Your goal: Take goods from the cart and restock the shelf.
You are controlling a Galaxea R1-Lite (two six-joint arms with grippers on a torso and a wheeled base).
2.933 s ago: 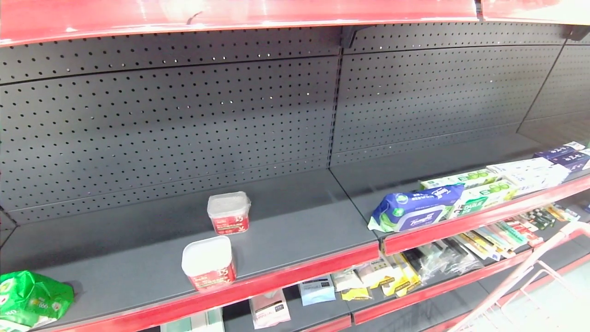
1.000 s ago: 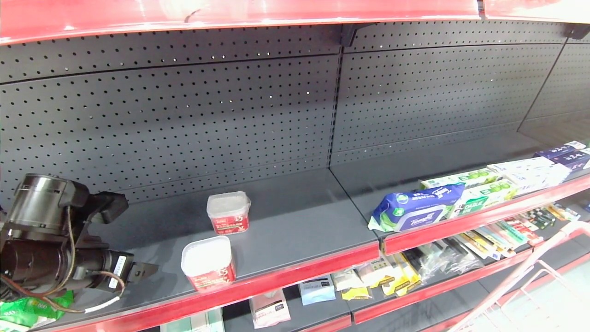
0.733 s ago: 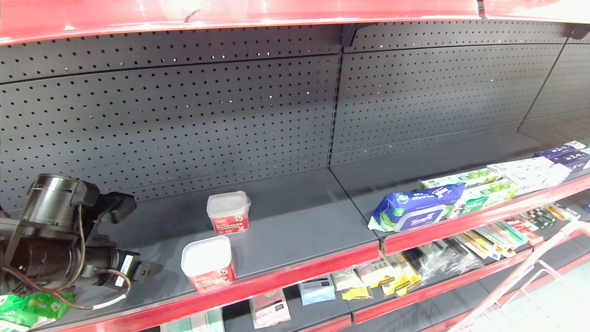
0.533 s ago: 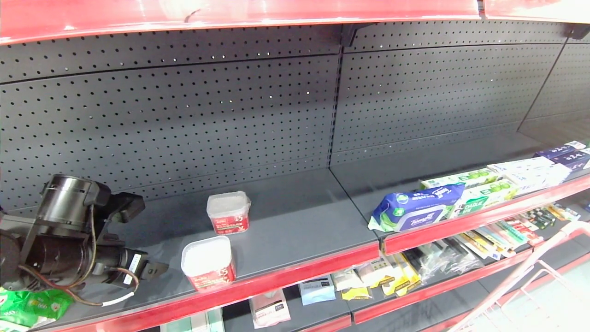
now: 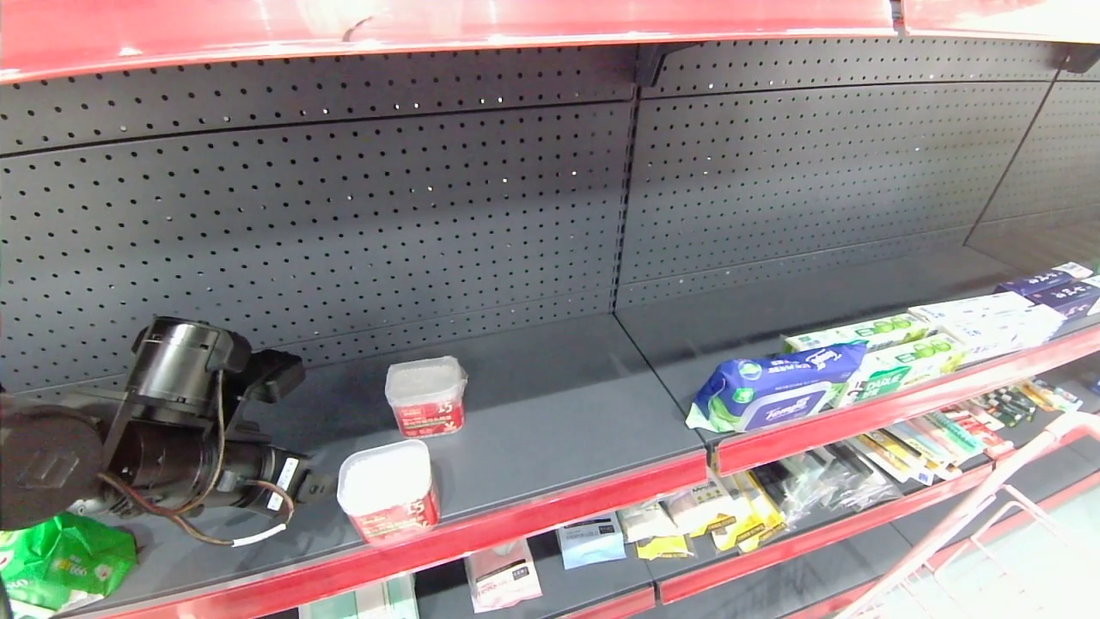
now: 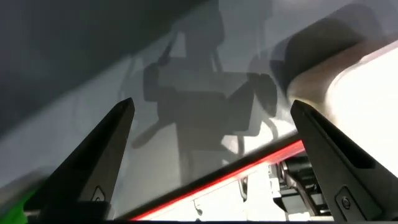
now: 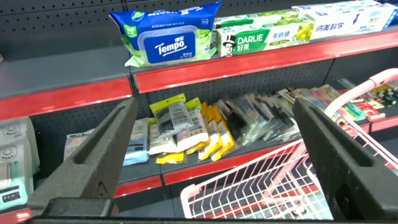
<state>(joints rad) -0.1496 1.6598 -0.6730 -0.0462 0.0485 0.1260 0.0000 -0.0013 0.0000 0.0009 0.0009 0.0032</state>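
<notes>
The dark grey shelf (image 5: pixel 550 413) runs across the head view under a perforated back panel (image 5: pixel 387 215), with a red strip along its front edge. Most of its middle lies bare. The pink wire cart (image 5: pixel 1023 456) stands low on the right, in front of the lower shelf.

The left arm (image 5: pixel 163 430) lies over the left end of the shelf. The left gripper (image 5: pixel 296 425) has its fingers spread wide, with nothing between them. One finger sits just beside the front tub (image 5: pixel 388 490), and whether they touch cannot be told. In the left wrist view that tub's white lid fills the side past one finger (image 6: pixel 93 168).

The right gripper (image 7: pixel 214 102) hangs above the cart's rim. Its fingers are also spread and hold nothing.

A crumpled green pack (image 5: pixel 60 554) lies at the shelf's left front corner, partly hidden under the left arm. On the right section a blue pack of wet wipes (image 5: pixel 773 391) rests at the front edge. Green and white toothpaste boxes (image 5: pixel 894 357) line up beside it toward the right.

Two small red tubs with white lids stand upright left of centre. The front one is near the red edge. The rear tub (image 5: pixel 426 395) is behind it and a little to the right, apart from it.

Hanging packets (image 5: pixel 730 516) and toothbrushes (image 5: pixel 911 443) crowd the lower shelf.
</notes>
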